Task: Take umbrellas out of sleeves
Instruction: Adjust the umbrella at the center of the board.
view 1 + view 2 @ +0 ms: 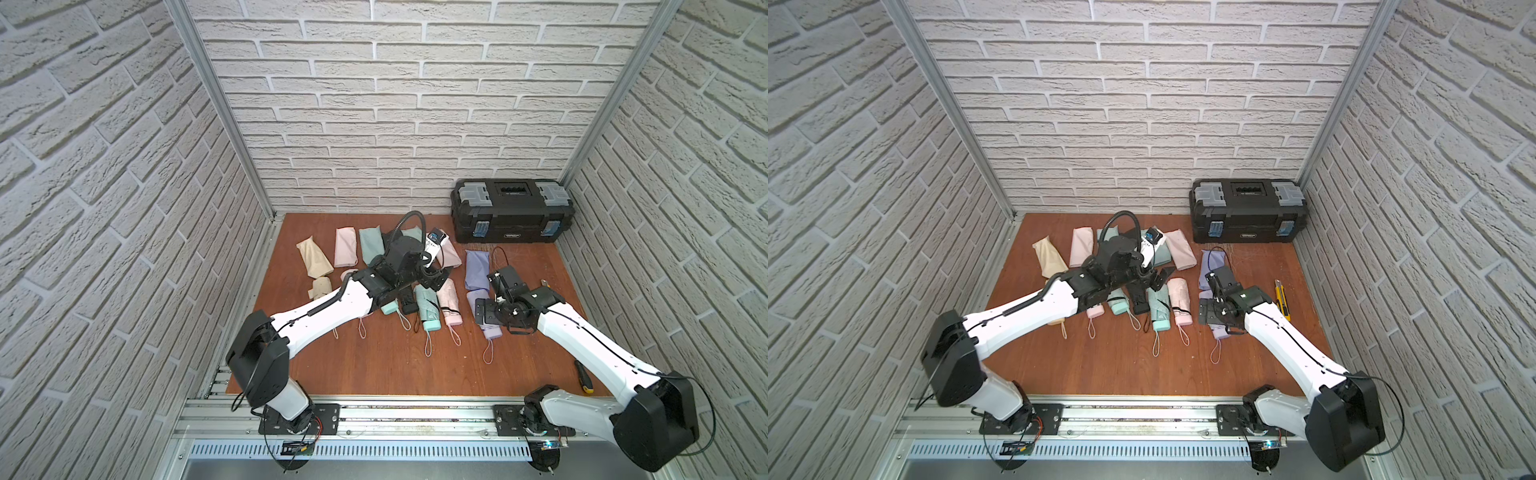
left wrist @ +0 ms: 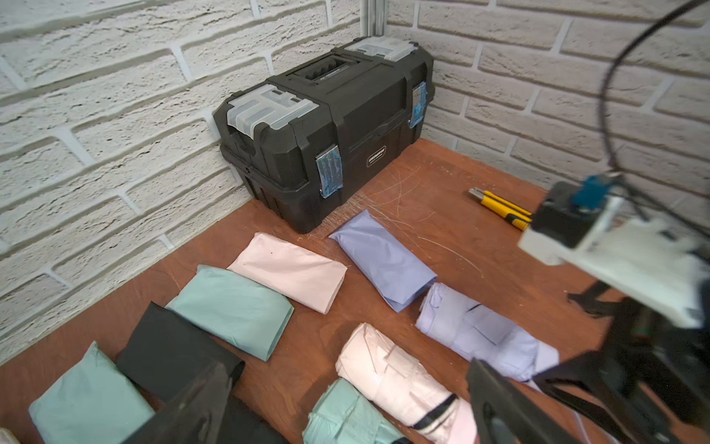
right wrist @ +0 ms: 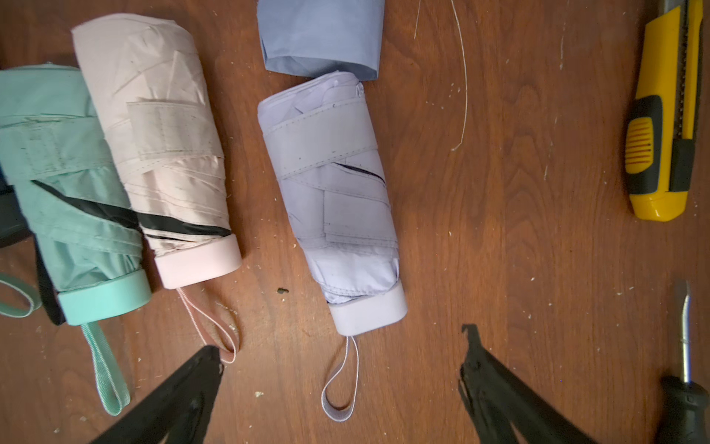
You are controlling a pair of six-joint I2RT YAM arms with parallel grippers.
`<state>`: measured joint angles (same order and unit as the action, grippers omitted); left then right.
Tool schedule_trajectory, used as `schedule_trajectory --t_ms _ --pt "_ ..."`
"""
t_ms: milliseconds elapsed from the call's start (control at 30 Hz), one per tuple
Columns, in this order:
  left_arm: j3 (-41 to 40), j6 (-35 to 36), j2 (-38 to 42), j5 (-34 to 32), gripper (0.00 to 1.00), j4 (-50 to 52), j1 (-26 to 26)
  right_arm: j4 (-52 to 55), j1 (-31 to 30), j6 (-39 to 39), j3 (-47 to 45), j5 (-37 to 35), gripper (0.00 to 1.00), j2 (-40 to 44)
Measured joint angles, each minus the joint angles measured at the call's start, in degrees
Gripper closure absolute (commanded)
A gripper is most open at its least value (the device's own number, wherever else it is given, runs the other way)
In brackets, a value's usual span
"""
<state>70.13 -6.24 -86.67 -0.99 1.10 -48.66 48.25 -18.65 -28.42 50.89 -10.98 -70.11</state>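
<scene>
Several folded umbrellas lie in a row on the wooden floor: black (image 1: 407, 301), mint (image 1: 428, 309), pink (image 1: 449, 301) and lilac (image 3: 334, 200). The limp sleeves lie behind them: beige (image 1: 314, 257), pink (image 1: 345, 247), mint (image 1: 371, 245), black (image 2: 173, 353) and lilac (image 3: 320, 34). The lilac umbrella lies bare, its tip just at the lilac sleeve's mouth. My right gripper (image 3: 342, 346) hangs open above its wrist loop and holds nothing. Over the mint and pink umbrellas my left gripper (image 2: 345, 403) stands open and empty.
A black toolbox (image 1: 513, 212) fills the back right corner. A yellow utility knife (image 3: 664, 115) lies right of the lilac umbrella, a screwdriver (image 3: 685, 365) nearer the front. Brick walls close in three sides. A beige umbrella (image 1: 321, 287) lies far left.
</scene>
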Motion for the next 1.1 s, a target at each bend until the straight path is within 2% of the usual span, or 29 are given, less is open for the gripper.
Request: schedule_trajectory --t_ms 267,467,833,1100 --pt "-7.93 -2.45 11.13 4.94 0.02 5.53 0.02 -5.81 3.48 3.67 0.15 4.79 0.02 -12.11" --pt "-11.28 -3.02 12.31 7.19 0.02 5.97 0.74 -10.1 4.11 4.52 0.98 6.25 0.04 -19.85" --pt "-11.47 -3.45 14.8 8.37 0.02 5.81 1.29 -12.48 4.57 0.9 1.95 9.46 0.09 -21.9" --pt "-11.5 -3.43 15.1 7.96 0.02 5.81 1.7 -13.57 4.13 -2.73 1.57 13.73 0.08 -18.47"
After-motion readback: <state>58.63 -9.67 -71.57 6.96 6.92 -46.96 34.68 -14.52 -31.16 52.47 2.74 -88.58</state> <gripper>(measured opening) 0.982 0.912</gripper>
